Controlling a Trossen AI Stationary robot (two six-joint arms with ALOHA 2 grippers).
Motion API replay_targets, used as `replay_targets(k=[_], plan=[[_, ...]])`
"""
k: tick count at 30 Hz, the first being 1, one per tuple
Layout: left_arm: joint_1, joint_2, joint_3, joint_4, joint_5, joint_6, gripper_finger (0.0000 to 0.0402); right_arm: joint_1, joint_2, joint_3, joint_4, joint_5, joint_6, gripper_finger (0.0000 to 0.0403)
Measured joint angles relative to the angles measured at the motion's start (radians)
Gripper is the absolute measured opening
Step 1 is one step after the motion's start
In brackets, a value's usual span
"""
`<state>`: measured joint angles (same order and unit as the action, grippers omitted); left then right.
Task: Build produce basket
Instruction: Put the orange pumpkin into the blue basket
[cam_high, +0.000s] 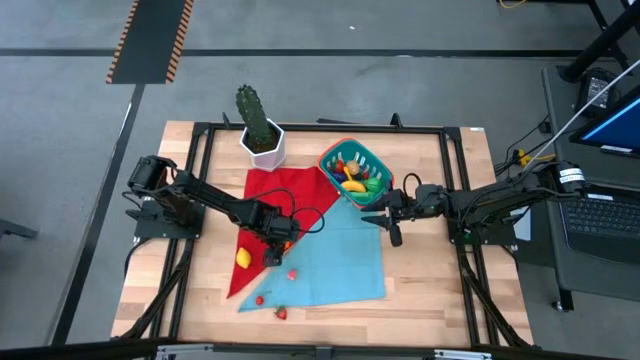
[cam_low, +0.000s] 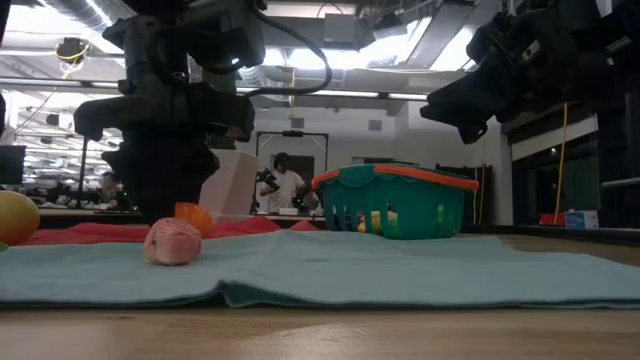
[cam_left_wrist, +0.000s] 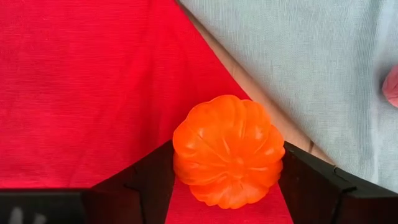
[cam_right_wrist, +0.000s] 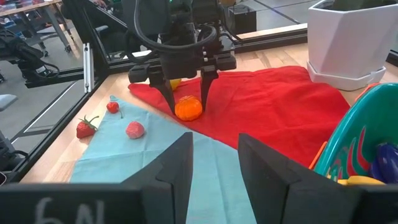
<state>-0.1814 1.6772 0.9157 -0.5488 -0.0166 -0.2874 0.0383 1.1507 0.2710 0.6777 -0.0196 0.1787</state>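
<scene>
The teal basket (cam_high: 352, 172) with the orange-red rim sits at the far edge of the blue cloth and holds several toy fruits. An orange (cam_left_wrist: 227, 149) lies on the red cloth's edge, and my left gripper (cam_left_wrist: 227, 177) is shut on it; it also shows as the orange (cam_right_wrist: 188, 107) under the left gripper (cam_right_wrist: 186, 102). A lemon (cam_high: 242, 258), a pink piece (cam_high: 292, 272), a strawberry and a small round red fruit lie around it. My right gripper (cam_right_wrist: 214, 162) hovers open over the blue cloth, near side of the basket (cam_right_wrist: 357, 149). My left gripper pinches the orange between its two fingers, one finger (cam_left_wrist: 152, 180) on each side at the fruit's widest part (cam_left_wrist: 183, 158). The fingers come from above, pointing down. The orange's underside (cam_right_wrist: 188, 117) is at the red cloth; lifted or resting, I cannot tell.
A white hexagonal pot with a cactus (cam_high: 262, 135) stands at the far edge beside the red cloth (cam_high: 285, 190). The blue cloth (cam_high: 345, 255) covers the table's middle. A black frame rail (cam_high: 330, 128) runs round the table. A person (cam_low: 285, 185) stands in the room behind.
</scene>
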Motion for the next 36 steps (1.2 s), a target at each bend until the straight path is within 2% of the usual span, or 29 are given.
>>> replay_targets(k=[11,17,23,31,36], plan=[[0.000,-0.003,0.000,-0.002,0.000,0.001,0.0234,0.000,0.000,0.000,0.000,0.000,0.000,0.0129],[0.000,-0.050,0.000,-0.023,0.000,0.031,0.0234,0.000,0.000,0.000,0.001,0.000,0.000,0.0129],[0.007,-0.157,0.000,-0.071,-0.002,0.048,0.0234,0.000,0.000,0.000,0.001,0.000,0.004,0.0129],[0.009,-0.344,0.000,-0.071,-0.101,0.129,0.0234,0.000,0.000,0.000,-0.020,0.000,0.056,0.0129],[0.024,-0.407,0.000,-0.052,-0.105,0.137,0.0234,0.000,0.000,0.000,-0.020,0.000,0.002,0.0129]])
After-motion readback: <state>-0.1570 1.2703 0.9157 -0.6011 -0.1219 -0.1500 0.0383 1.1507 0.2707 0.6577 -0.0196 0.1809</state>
